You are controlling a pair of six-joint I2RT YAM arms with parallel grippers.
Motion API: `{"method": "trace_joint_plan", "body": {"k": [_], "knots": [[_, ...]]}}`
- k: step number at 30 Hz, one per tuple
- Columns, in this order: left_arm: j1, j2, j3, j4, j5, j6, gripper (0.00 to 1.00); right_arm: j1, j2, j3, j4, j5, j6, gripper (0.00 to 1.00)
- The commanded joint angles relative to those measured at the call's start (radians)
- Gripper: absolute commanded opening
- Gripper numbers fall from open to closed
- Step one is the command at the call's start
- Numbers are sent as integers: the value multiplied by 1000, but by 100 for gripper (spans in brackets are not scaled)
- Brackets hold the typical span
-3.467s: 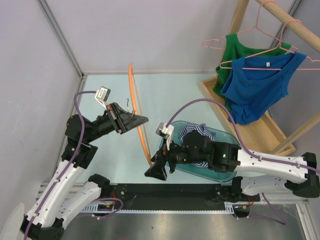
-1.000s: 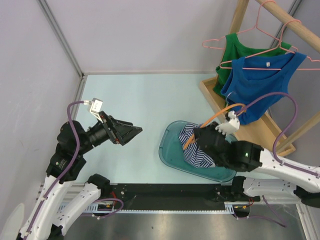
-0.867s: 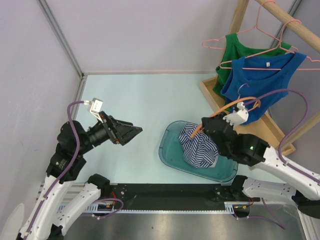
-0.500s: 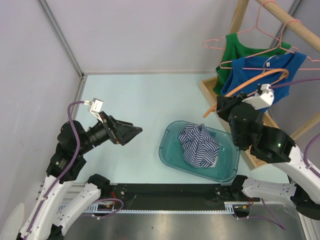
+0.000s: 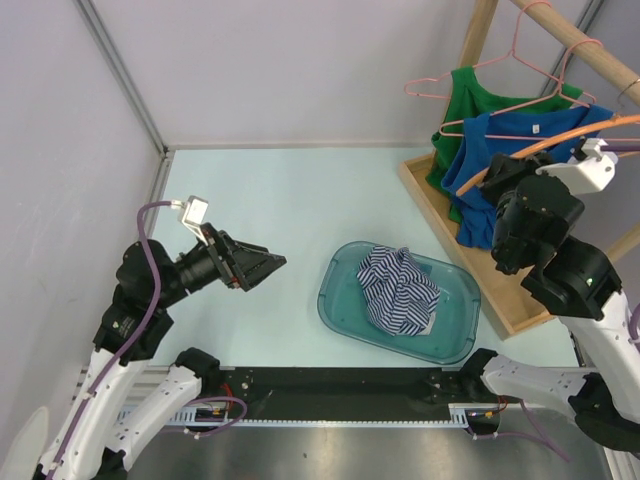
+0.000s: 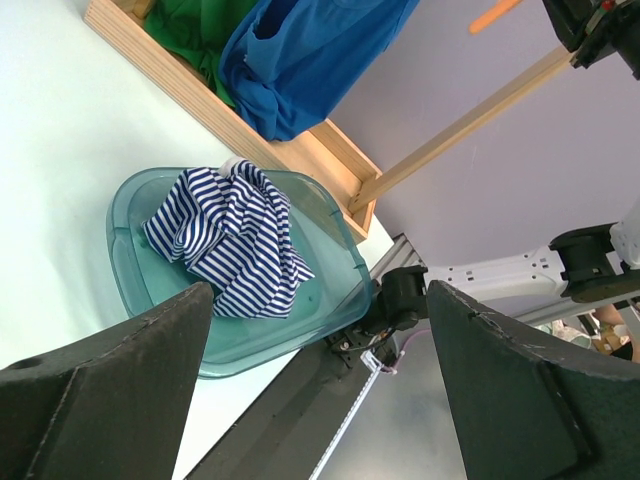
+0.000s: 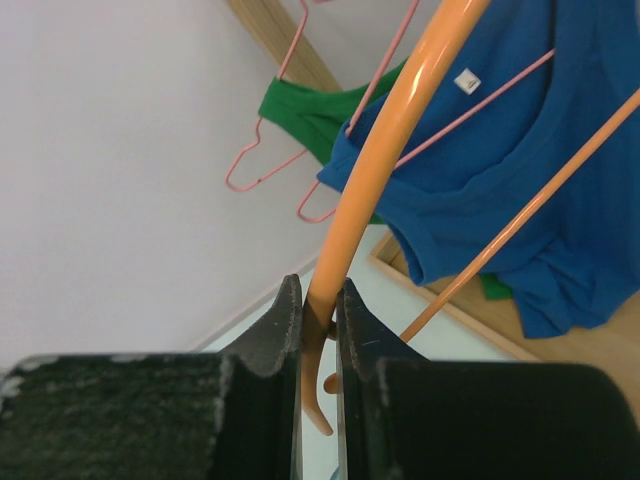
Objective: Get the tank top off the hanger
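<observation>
**Supervisor:** Status of the garment?

**Inspector:** The striped tank top (image 5: 398, 288) lies crumpled in the teal basin (image 5: 335, 300) on the table (image 5: 300, 190). No hanger is in it. I judge the removal itself done.

**Supervisor:** And the hanger?

**Inspector:** The orange hanger (image 5: 560, 137) is bare. The right tool (image 7: 318, 305) is clenched on its thick arm, with the 2 fingers pinching it. It is raised at the right of the scene, in front of the blue tank top (image 5: 520, 190).

**Supervisor:** Which step is in hand?

**Inspector:** By my reading, disposal of the empty hanger, probably onto the wooden rail (image 5: 575, 40). That is inference, not observation.

**Supervisor:** Requirements for the next move?

**Inspector:** The hook has to go over the rail without snagging the 2 garments hanging there, the blue one and the green top (image 5: 475, 100). I cannot tell from these views which end of the hanger carries the hook, so its orientation needs checking first.

**Supervisor:** Position of the garment relative to the tools?

**Inspector:** It is well apart from the right tool, below it and to its left. The left tool (image 5: 265, 265) hovers over the table to the left of the basin. Its jaws are spread wide and hold nothing, and it points toward the basin. It is near the tank top but not touching it.
</observation>
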State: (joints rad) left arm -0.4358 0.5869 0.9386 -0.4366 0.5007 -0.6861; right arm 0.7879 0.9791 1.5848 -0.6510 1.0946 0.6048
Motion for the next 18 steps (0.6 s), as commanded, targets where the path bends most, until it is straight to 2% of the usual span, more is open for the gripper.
{"method": "trace_joint_plan", "body": {"k": [1,10,18], "knots": [[-3,-9,5,22,15,-20,93,-62,-19,57,13,48,-56,0],[-3,-9,-4,24,33,-18,93,-108,-106,30,-48,34,1,0],[-3,-24,-34,24,33,-26,93,-108,-71,84,-111,-192,24,0]]}}
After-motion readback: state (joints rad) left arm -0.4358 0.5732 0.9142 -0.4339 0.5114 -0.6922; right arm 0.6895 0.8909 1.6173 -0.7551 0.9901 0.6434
